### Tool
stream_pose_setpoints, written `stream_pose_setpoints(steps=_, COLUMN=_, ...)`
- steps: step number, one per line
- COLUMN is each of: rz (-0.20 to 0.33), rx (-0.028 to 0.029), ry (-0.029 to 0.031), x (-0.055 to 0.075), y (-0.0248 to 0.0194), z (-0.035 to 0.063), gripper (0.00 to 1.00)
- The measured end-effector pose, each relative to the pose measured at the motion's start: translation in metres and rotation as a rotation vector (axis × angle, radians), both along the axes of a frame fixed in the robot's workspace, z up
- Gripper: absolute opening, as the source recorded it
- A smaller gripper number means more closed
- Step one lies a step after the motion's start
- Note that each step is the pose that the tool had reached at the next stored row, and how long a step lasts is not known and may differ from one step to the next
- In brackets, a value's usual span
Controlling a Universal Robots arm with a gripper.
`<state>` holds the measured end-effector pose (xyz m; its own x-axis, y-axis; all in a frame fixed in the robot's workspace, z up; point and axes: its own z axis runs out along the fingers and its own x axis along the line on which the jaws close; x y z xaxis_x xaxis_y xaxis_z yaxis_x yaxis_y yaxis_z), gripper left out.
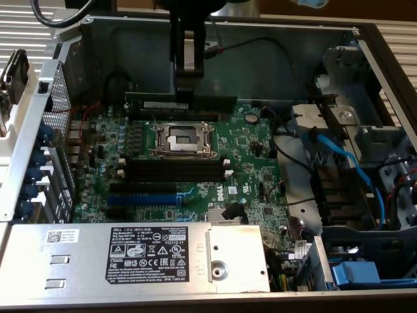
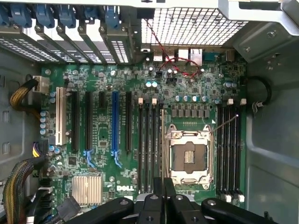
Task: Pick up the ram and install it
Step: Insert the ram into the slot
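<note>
At the gripper (image 1: 188, 90) you have the ram (image 1: 153, 103) clamped mid-length and on edge. This keeps it parallel to the black slots (image 1: 172, 171), over the motherboard (image 1: 254, 150) just behind the CPU socket (image 1: 182, 138) in the exterior view. It looks unseated.

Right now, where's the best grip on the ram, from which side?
Mid-length on the upper long edge, from straight above, pinching its two flat faces. The ram stands on edge, long and thin, so a centred hold should keep it level. The gripper is clamped about there.
</note>
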<state>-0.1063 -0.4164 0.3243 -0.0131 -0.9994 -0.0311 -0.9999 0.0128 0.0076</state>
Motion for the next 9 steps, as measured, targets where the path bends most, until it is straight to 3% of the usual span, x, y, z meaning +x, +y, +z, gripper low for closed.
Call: stream_pose_setpoints(steps=9, rz=-0.021, rx=-0.0001, ry=0.0000, x=0.0001, y=-0.0002, z=-0.0094, gripper=0.12)
